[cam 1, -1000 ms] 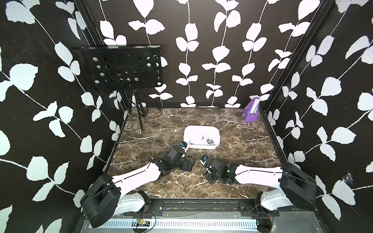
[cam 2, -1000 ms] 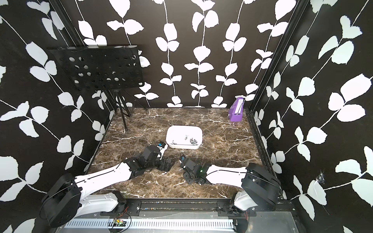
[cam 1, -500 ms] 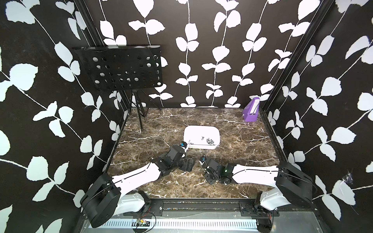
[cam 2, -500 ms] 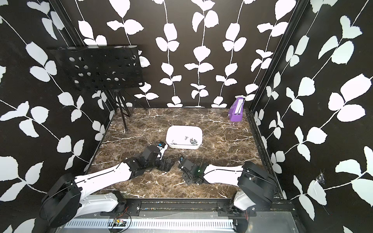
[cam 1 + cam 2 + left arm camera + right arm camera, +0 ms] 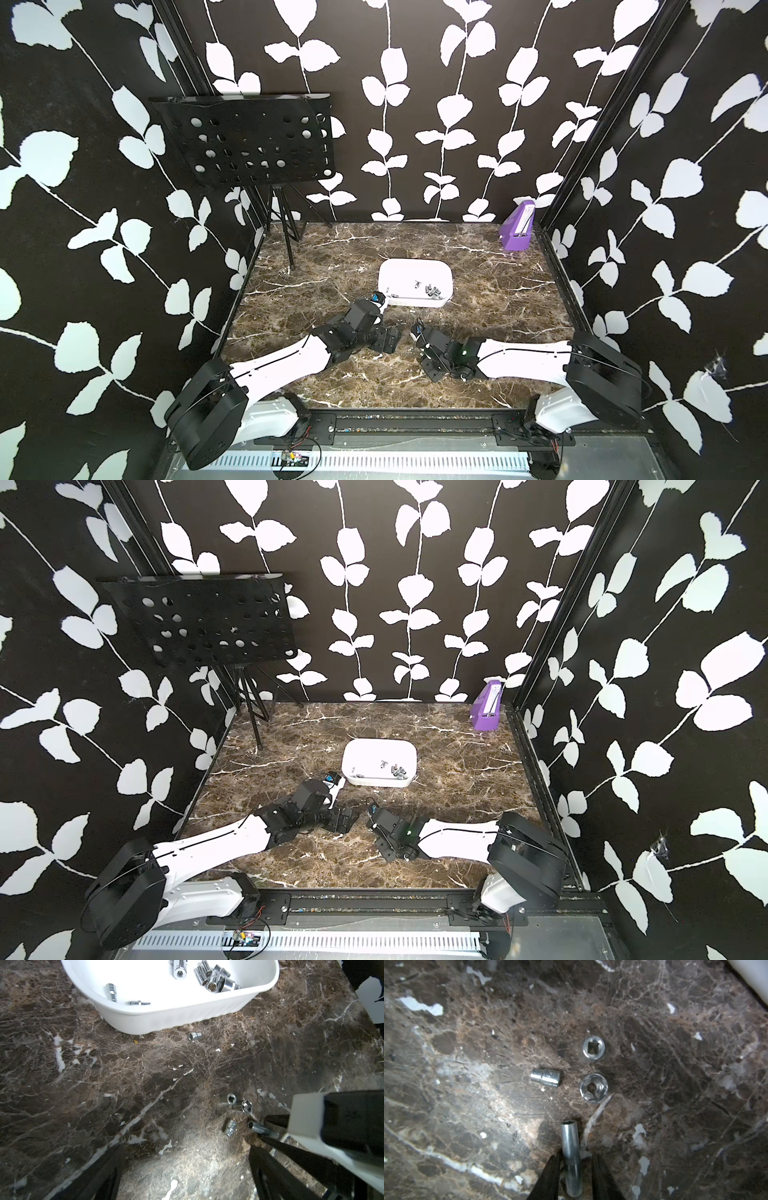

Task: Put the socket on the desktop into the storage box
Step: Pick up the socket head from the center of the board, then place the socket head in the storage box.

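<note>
Several chrome sockets lie loose on the brown marble desktop (image 5: 478, 291). My right gripper (image 5: 575, 1159) is down at the desktop, part open around a long thin socket (image 5: 570, 1147) that lies flat between its fingers; the same socket (image 5: 259, 1128) shows in the left wrist view. Just past it are two upright sockets (image 5: 593, 1048) (image 5: 593, 1088) and a short one on its side (image 5: 546, 1077). One more socket (image 5: 195, 1036) lies close to the white storage box (image 5: 166, 1016) (image 5: 399, 270), which holds several sockets (image 5: 214, 978). My left gripper (image 5: 182, 1167) is open and holds nothing.
Both grippers sit low and close together in front of the storage box (image 5: 365, 754), the left gripper (image 5: 388, 338) just left of the right arm's wrist (image 5: 436, 353). A small purple box (image 5: 517, 232) stands at the back right corner. A black music stand (image 5: 249, 141) rises at the back left.
The right arm has shifted slightly to the left, towards the left gripper. The left arm has not moved.
</note>
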Controlling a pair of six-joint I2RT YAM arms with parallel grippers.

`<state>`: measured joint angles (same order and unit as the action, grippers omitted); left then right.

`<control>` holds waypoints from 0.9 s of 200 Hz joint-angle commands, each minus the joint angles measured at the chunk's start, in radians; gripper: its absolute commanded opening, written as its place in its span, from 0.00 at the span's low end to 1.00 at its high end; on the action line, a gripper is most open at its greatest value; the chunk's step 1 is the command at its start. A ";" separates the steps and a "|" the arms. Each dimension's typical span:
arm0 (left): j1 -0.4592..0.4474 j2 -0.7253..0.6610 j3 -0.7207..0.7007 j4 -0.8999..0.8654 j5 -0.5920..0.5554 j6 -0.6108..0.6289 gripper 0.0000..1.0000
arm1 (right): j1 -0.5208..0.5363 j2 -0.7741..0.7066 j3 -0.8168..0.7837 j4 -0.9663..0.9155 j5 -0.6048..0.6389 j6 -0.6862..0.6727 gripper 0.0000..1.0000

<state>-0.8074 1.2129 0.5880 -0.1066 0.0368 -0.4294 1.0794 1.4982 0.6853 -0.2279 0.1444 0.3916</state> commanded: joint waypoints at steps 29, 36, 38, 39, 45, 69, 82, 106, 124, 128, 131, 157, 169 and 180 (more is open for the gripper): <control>-0.004 -0.022 0.006 -0.016 -0.013 0.003 0.94 | 0.009 0.033 0.027 -0.022 -0.007 0.029 0.28; -0.005 -0.021 0.005 -0.014 -0.015 0.003 0.94 | 0.011 0.038 0.029 -0.030 -0.006 0.033 0.26; -0.004 -0.021 0.003 -0.013 -0.015 0.003 0.94 | 0.011 0.037 0.032 -0.033 -0.006 0.033 0.25; -0.004 -0.020 0.003 -0.012 -0.016 0.004 0.94 | 0.011 0.038 0.031 -0.035 -0.006 0.033 0.24; -0.004 -0.018 0.004 -0.010 -0.019 0.004 0.94 | 0.011 0.041 0.034 -0.044 -0.005 0.036 0.20; -0.004 -0.005 0.011 -0.018 -0.029 0.005 0.94 | 0.012 0.008 0.038 -0.097 0.010 0.071 0.11; -0.004 -0.005 0.014 -0.022 -0.029 0.001 0.94 | 0.013 -0.045 0.031 -0.125 0.016 0.106 0.10; -0.004 -0.024 0.002 -0.017 -0.037 -0.011 0.94 | 0.012 -0.180 0.031 -0.204 0.041 0.176 0.09; -0.004 -0.043 -0.005 -0.016 -0.039 -0.016 0.94 | 0.012 -0.283 0.053 -0.263 0.082 0.215 0.09; -0.004 -0.047 -0.006 -0.016 -0.041 -0.017 0.94 | 0.012 -0.301 0.066 -0.276 0.096 0.216 0.09; -0.004 -0.051 -0.006 -0.018 -0.040 -0.017 0.94 | 0.011 -0.311 0.075 -0.285 0.105 0.216 0.09; -0.005 -0.073 -0.013 -0.016 -0.044 -0.019 0.94 | -0.014 -0.315 0.222 -0.385 0.189 0.199 0.08; -0.004 -0.078 -0.017 -0.014 -0.044 -0.020 0.94 | -0.047 -0.276 0.302 -0.403 0.196 0.183 0.07; -0.004 -0.077 -0.017 -0.012 -0.044 -0.021 0.94 | -0.086 -0.231 0.366 -0.388 0.180 0.161 0.07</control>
<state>-0.8074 1.1576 0.5880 -0.1112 0.0044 -0.4442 1.0554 1.2018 0.9012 -0.5751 0.2714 0.5724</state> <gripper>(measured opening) 0.940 0.128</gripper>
